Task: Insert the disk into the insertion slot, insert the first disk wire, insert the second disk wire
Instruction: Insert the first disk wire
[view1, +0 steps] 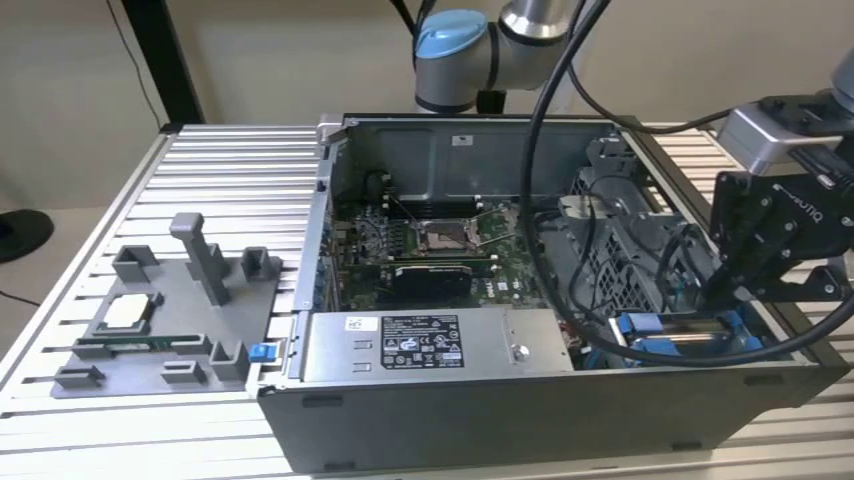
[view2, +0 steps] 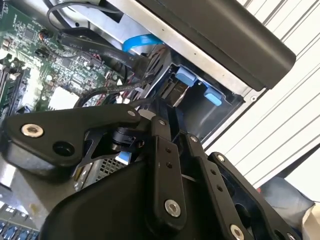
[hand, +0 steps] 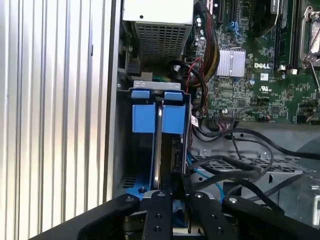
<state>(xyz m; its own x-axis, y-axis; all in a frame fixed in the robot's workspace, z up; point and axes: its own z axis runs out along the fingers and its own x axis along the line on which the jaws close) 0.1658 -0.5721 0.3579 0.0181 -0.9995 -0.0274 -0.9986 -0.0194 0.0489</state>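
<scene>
Disk (hand: 158, 150) stands on edge in the insertion slot (hand: 134, 189), centre-left of the first wrist view. Gripper (hand: 176, 200) low-centre, just beside it; grip state, can't tell. I'd stay square to the disk and press gently.

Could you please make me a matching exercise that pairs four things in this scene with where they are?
Things:
1. disk
2. gripper
3. stickered box
4. grey fixture

Places:
A. outside the case, at the exterior view's left
B. in the blue-railed slot
C. just above the slot
D. inside the case, along its near wall

Pairs: 1-B, 2-C, 3-D, 4-A
</scene>
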